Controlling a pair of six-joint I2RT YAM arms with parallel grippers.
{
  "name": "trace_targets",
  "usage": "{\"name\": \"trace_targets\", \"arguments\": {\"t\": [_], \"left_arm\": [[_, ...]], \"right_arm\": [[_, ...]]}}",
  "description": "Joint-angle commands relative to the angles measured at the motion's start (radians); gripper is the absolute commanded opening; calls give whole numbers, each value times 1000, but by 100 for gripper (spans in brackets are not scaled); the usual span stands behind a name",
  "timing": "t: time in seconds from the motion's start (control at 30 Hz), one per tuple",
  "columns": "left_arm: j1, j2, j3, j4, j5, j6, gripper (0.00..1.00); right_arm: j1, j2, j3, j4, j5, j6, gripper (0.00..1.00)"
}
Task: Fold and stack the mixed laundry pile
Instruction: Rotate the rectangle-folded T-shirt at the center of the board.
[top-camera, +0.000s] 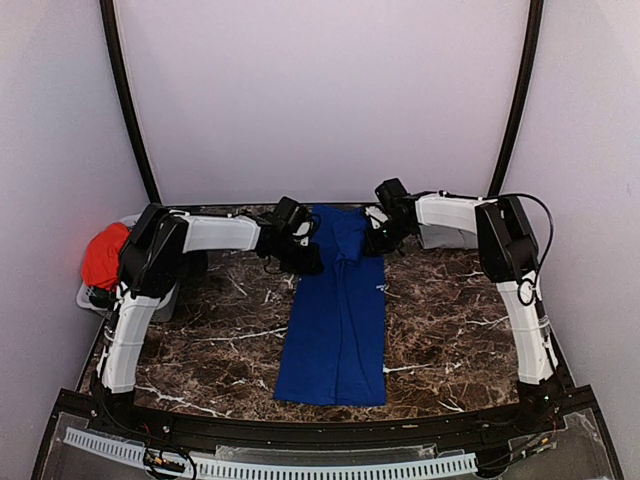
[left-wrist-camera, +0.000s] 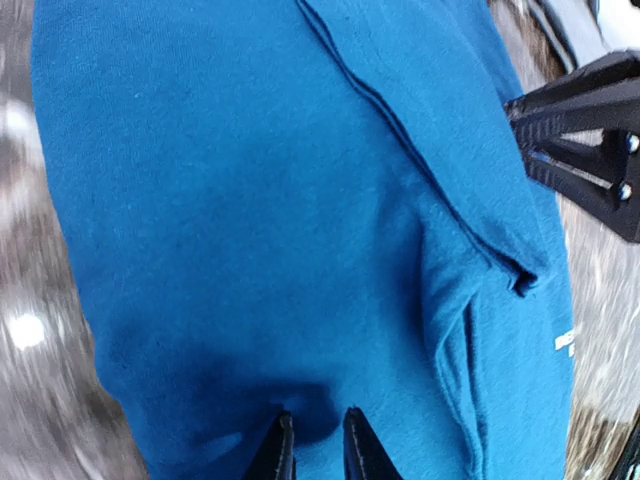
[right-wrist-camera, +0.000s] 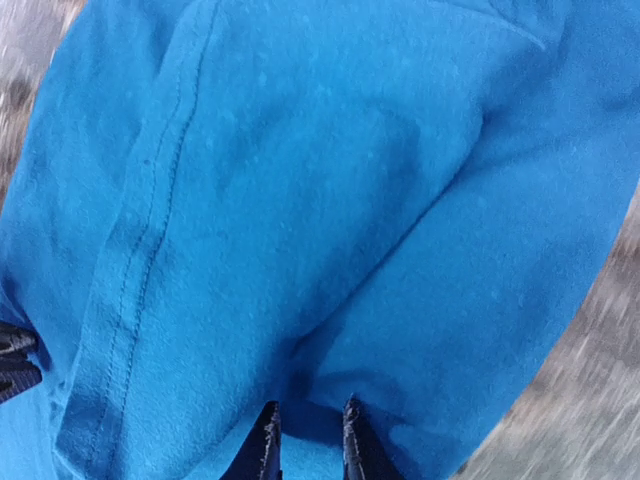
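A red-orange garment (top-camera: 104, 255) is sitting heaped in the grey basket (top-camera: 88, 297) at the table's (top-camera: 220, 330) far left, while the royal-blue T-shirt (top-camera: 335, 330) is lying as a long strip down the middle, its far part lying beneath the narrow, part-open left jaws and right jaws, one at each side.
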Motion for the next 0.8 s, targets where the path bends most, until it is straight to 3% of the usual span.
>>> {"name": "trace_targets", "arguments": {"t": [0.0,0.27,0.43,0.53,0.67,0.73,0.77], "left_arm": [[54,112,111,-29,61,0,17],[81,196,346,-100,76,24,21],[84,115,408,-161,105,73,34],[83,8,354,-187,76,114,42],[83,-229,133,-107,-15,157,52],[83,-363,-1,-38,-72,162,65],[84,-441,-76,-8,-87,163,77]], "right_arm": [[-37,107,133,-18,22,-4,20],[-91,276,516,-148,35,-35,21],[-88,147,500,-147,38,-37,28],[-87,-25,380,-104,23,-28,38],[-89,-253,195,-49,30,10,70],[-95,-383,118,-23,42,54,88],[-98,-440,69,-8,28,67,97]]}}
